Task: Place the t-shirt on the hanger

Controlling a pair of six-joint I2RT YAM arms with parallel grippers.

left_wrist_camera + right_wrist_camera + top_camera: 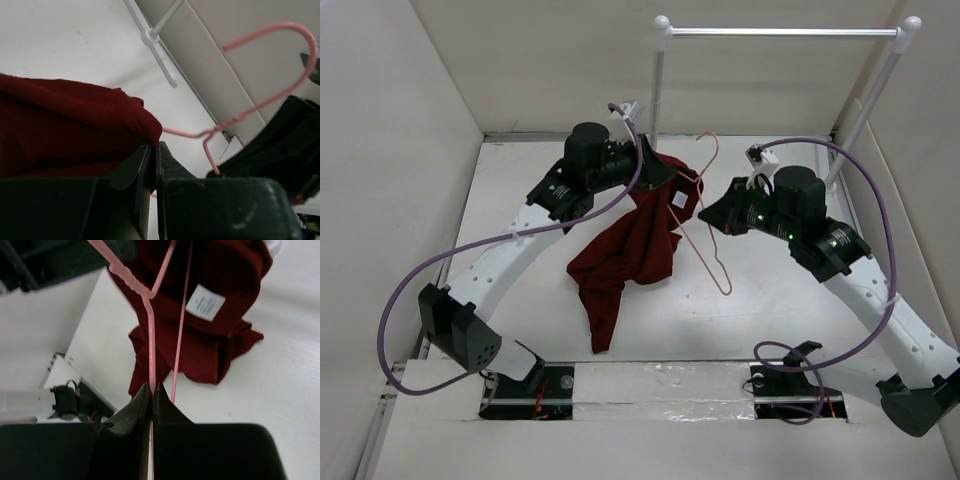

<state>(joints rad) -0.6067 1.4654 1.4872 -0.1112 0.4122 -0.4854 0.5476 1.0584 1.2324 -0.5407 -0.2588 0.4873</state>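
Note:
The maroon t-shirt (632,250) hangs bunched from my left gripper (672,178) down to the table; its white neck tag (677,200) faces up. In the left wrist view my left gripper (154,146) is shut on a fold of the t-shirt (70,125). The pale pink wire hanger (705,235) is held tilted, with one end inside the shirt's neck. My right gripper (708,216) is shut on the hanger's wire; in the right wrist view my right gripper (152,387) pinches the hanger (151,340) just below its twisted neck, with the t-shirt (220,315) behind it. The hook (295,45) shows in the left wrist view.
A rack with white posts (658,75) and a silver bar (785,32) stands at the back of the table. White walls (390,150) close in the left, right and back. Purple cables (880,200) loop over both arms.

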